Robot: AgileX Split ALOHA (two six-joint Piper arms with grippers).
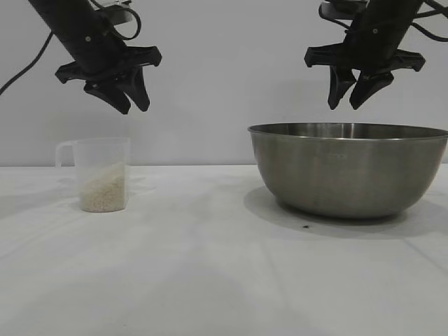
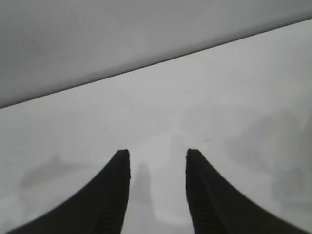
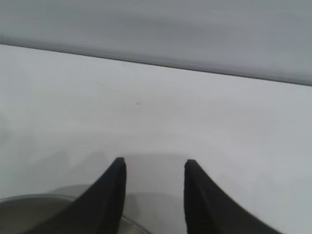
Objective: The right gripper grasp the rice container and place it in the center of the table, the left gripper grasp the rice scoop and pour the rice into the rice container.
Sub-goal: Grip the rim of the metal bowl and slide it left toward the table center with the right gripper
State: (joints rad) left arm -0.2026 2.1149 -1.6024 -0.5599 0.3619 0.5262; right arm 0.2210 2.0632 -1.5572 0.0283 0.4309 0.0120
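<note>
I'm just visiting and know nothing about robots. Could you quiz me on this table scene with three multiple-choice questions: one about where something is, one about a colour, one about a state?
1. The rice scoop stands:
A. inside the bowl
B. on the table, under the left gripper
C. in the right gripper

2. The rice is:
A. white
B. brown
C. black

3. The rice container is:
A. lifted
B. tipped over
C. resting upright on the table

Answers: 1 B, the scoop sits alone below the left claw. 2 A, pale grains show through the clear cup. 3 C, its base is on the tabletop, with the open left claw above its rim.

Black grippers (image 1: 126, 101), a silver steel bowl (image 1: 348, 168), white rice (image 1: 103, 189) in a clear cup (image 1: 101, 171), white table (image 1: 210, 280).
</note>
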